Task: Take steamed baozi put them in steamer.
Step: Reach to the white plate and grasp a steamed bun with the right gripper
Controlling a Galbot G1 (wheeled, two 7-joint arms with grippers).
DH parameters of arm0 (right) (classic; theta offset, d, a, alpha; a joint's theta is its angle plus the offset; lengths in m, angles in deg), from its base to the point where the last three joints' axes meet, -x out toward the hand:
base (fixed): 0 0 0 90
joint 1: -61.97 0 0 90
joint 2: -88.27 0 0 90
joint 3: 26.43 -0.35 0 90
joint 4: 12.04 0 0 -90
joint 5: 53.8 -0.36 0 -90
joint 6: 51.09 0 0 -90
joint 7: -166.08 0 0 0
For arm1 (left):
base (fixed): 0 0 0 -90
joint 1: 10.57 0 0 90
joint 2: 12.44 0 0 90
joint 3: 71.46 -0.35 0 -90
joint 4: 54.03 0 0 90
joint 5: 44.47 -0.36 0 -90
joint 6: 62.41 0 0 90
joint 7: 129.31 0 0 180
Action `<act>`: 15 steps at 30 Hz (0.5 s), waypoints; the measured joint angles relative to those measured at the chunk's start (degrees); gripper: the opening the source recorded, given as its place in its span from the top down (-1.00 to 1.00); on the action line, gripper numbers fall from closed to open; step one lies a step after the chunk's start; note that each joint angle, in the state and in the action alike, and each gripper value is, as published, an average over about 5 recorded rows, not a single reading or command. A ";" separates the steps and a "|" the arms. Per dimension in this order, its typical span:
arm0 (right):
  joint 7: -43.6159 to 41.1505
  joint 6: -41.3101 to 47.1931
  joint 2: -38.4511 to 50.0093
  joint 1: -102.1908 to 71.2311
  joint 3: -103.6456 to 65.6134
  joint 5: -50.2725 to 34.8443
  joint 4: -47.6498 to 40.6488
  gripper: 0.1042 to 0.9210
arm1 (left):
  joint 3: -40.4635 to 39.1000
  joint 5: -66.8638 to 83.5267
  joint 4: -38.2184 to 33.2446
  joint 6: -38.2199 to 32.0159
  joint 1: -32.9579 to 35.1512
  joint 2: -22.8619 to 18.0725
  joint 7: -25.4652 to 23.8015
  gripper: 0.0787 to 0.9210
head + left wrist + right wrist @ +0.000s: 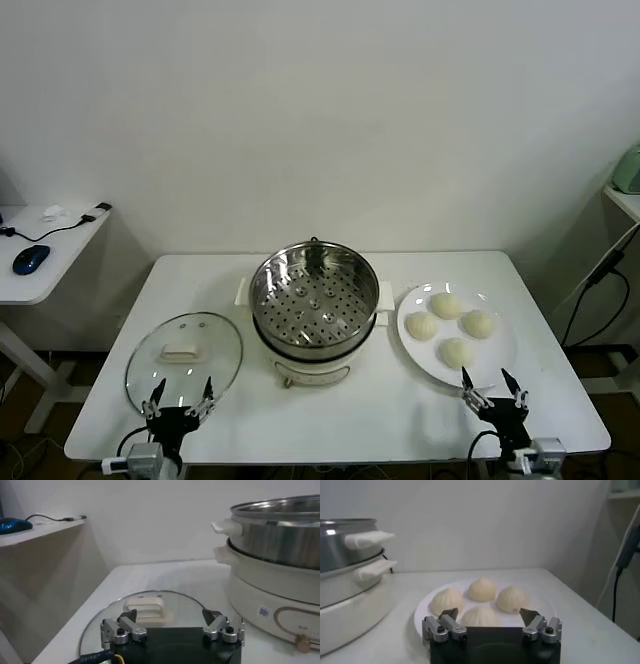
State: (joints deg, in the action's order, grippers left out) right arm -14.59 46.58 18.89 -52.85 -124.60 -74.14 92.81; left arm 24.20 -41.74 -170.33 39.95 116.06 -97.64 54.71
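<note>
White table (330, 420) holds an empty steamer (314, 290). All four buns (449, 326) sit on the plate (500, 355). Both grippers, left (180, 400) and right (492, 392), wait open, holding nothing.

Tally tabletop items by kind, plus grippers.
Steamed baozi: 4, all on the plate
White plate: 1
Steamer: 1, tray empty
Glass lid: 1
Grippers: 2, left gripper and right gripper, both open at the near table edge
Total: 9
</note>
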 measured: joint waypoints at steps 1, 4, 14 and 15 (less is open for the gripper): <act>0.03 0.51 0.66 1.13 0.29 -0.05 -0.47 -0.76 | -0.03 0.00 -0.07 0.01 0.02 0.04 0.00 -0.77; -0.12 3.06 4.23 7.32 2.33 -0.01 -3.19 -0.76 | -0.19 0.04 -0.42 0.06 0.16 0.28 0.00 -0.77; -16.29 9.02 23.38 38.91 26.12 5.62 -16.93 -0.76 | -0.13 0.84 -1.00 -0.28 0.50 0.91 0.16 -0.77; -19.42 8.32 25.14 42.54 29.67 6.64 -18.51 -0.76 | -0.07 0.94 -1.00 -0.37 0.56 0.92 0.19 -0.77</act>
State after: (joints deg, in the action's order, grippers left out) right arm -34.01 54.90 44.03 -10.31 -94.93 -67.51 74.30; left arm 24.13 -40.80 -171.33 39.58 116.62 -96.73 54.90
